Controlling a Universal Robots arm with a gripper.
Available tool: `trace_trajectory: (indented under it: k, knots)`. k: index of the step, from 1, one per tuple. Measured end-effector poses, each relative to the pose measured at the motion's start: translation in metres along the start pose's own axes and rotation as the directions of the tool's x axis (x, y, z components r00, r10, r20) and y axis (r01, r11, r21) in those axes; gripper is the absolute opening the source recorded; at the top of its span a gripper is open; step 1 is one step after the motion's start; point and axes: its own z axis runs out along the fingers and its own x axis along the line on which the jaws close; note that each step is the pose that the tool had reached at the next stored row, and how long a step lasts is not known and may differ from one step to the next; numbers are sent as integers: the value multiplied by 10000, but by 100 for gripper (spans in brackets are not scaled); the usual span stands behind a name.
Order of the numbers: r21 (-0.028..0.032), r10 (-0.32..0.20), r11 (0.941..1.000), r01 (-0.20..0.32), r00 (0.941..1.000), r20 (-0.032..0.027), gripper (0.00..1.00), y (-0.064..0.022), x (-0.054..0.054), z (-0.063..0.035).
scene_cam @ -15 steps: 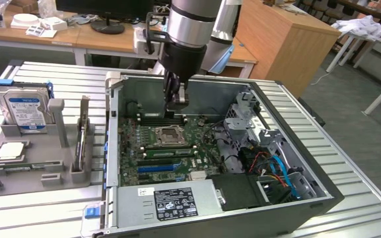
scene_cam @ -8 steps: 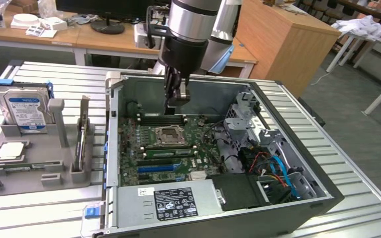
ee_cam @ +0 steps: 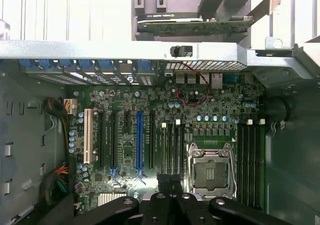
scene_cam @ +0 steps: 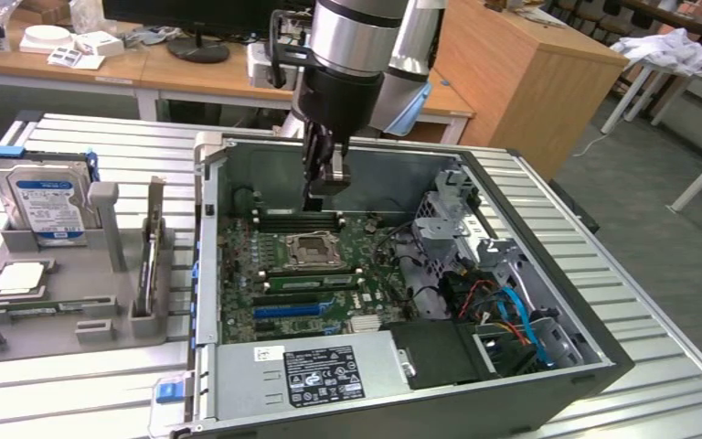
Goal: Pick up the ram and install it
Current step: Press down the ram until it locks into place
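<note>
Ram, as far as I can judge, is the green stick [scene_cam: 308, 280] standing in a slot on the motherboard, not in my grasp.

The ribbed metal table [scene_cam: 83, 402] carries everything. On it lies the open computer case [scene_cam: 547, 402], and at 9 o'clock from the case sits a grey tray [scene_cam: 34, 338] with a hard drive [scene_cam: 44, 197] standing upright in it. Inside the case the motherboard [scene_cam: 376, 274] lies flat. Its processor socket [scene_cam: 308, 247] is uncovered near the middle. The ram lies just at 6 o'clock from that socket in the exterior view, between it and the blue slot [scene_cam: 288, 311].

My gripper [scene_cam: 325, 194] hangs above the board, at 12 o'clock from the socket in the exterior view. Its fingers are pressed together with nothing visible between them.

I read this as the seating stage. To do it well, I should use the closed fingertips as a blunt pusher and bear straight down on the stick's top edge. Pressure should be even along its length so neither end rides high. I should stay clear of the bare socket. Whether the end latches have caught, I cannot tell.
</note>
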Motion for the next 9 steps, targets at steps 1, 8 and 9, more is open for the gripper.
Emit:
trace_trajectory:
  k: [1,8,9]
  knots:
    - [0,0,10000,0,10000,0,11,0,0,0]
    - [0,-1,10000,1,10000,-1,11,-43,0,-2]
    - [0,0,10000,0,10000,-1,11,-55,0,-2]
